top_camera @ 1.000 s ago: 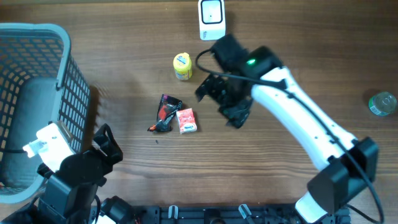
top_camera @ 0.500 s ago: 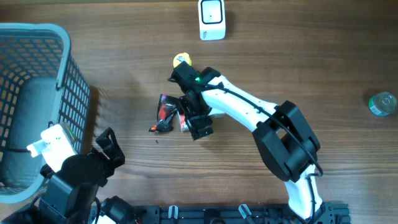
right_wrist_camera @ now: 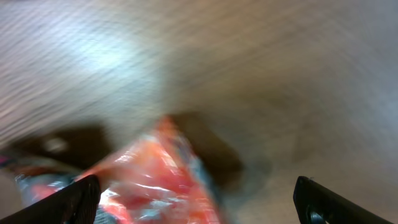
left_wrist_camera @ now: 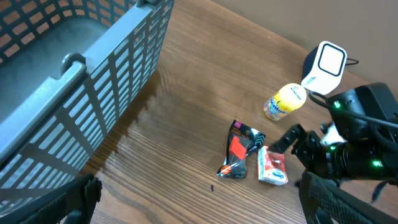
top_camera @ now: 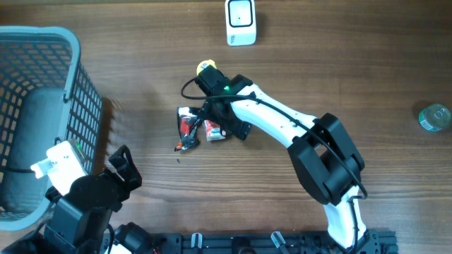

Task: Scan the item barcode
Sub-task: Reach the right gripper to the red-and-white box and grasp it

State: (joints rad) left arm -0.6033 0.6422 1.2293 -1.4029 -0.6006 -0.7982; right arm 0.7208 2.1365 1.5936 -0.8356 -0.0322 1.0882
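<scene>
Red packet (top_camera: 212,132) lies flat on the table (top_camera: 339,63) just left of centre in the overhead view, touching or almost touching a dark wrapper (top_camera: 186,125) on its left. It looks like the item chosen for scanning, because the right gripper (top_camera: 222,125) hangs directly over it with its jaws spread wide. The blurred right wrist view shows the red pack low in the frame between the two fingers, but not gripped, and whether a finger touches it cannot be told. The scanner (top_camera: 240,22) stands at the top centre of the frame, well apart from the packet, and a yellow bottle (top_camera: 205,68) sits between them, partly hidden by the arm. By my reading the task is at its start: reaching the item is about done, while closing on it, lifting it, carrying it up to the scanner and turning the barcode toward it are all left. No barcode can be made out. The left gripper (top_camera: 126,166) waits in the lower left beside the basket (top_camera: 70,42), jaws apart and empty, taking no part.
</scene>
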